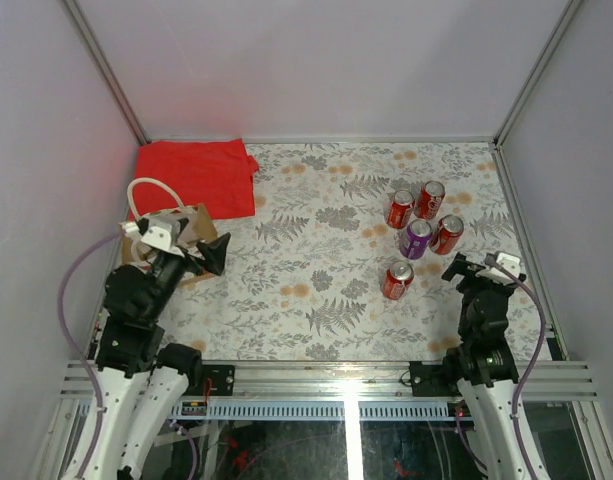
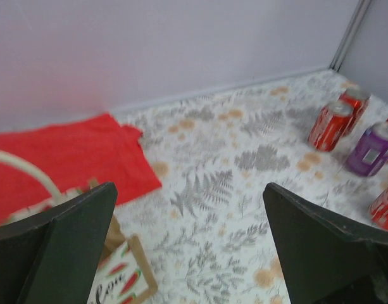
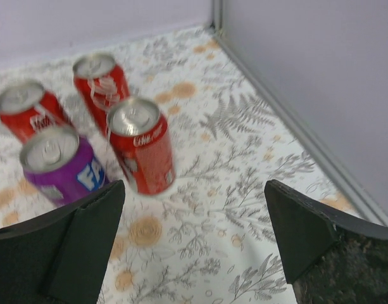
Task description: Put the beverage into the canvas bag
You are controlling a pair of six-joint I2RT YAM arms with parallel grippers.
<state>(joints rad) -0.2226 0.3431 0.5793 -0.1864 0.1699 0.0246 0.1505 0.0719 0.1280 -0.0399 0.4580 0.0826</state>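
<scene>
Hiding most of the canvas bag [image 1: 199, 222], the left gripper [image 2: 190, 253] gapes empty, like the right gripper [image 3: 194, 250].

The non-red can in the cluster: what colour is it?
The can is purple with white lettering, shown best in the right wrist view.

Left arm [image 1: 136, 295] and right arm [image 1: 483, 320]: black joints, white lower links, a lilac cable [image 1: 64, 295] trailing each, dark wedge-shaped fingers [image 2: 61, 247].
</scene>
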